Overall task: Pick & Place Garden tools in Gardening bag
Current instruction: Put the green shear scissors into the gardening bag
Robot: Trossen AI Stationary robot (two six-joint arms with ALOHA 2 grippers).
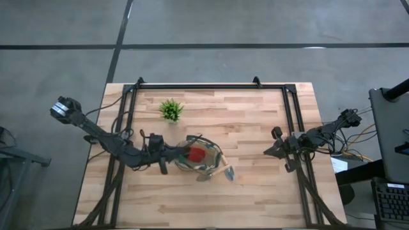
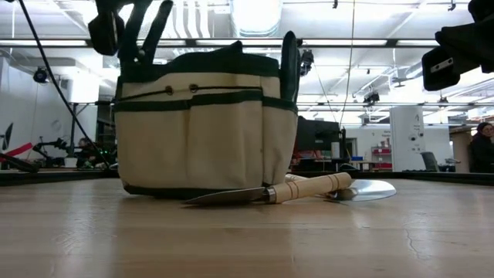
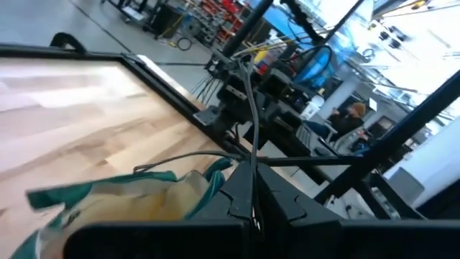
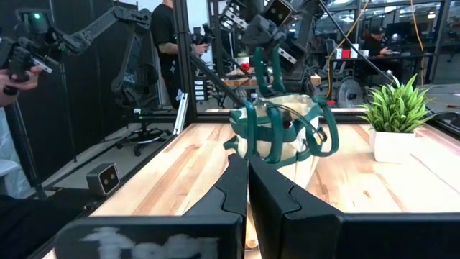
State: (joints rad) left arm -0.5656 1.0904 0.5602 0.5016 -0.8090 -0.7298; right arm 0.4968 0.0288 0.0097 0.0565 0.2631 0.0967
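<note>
The tan gardening bag point(image 1: 209, 165) with dark green trim stands upright on its base at the table's middle, and also shows in the low view point(image 2: 197, 131) and the right wrist view point(image 4: 284, 140). A red-headed piece point(image 1: 197, 154) lies inside it. A wooden-handled metal tool point(image 2: 309, 187) lies flat on the table at the bag's near right side point(image 1: 225, 171), and a second metal blade point(image 2: 367, 189) shows beside it. My left gripper point(image 1: 184, 154) is shut over the bag's left rim point(image 3: 144, 198); a thin dark cord shows between its fingers. My right gripper point(image 1: 268, 151) is shut and empty, to the bag's right. My left gripper stands shut right above the bag's green-trimmed rim point(image 3: 215, 173). Whether its fingers touch the bag or a tool inside it, I cannot tell: the gripper's own body hides the fingertips.
A small spiky green plant in a white pot point(image 1: 170, 110) stands behind the bag toward the far edge. Black frame rails point(image 1: 211, 85) run along the table's far, left and right sides. Bare wood lies in front of the bag. A person point(image 4: 14, 65) stands beyond the table.
</note>
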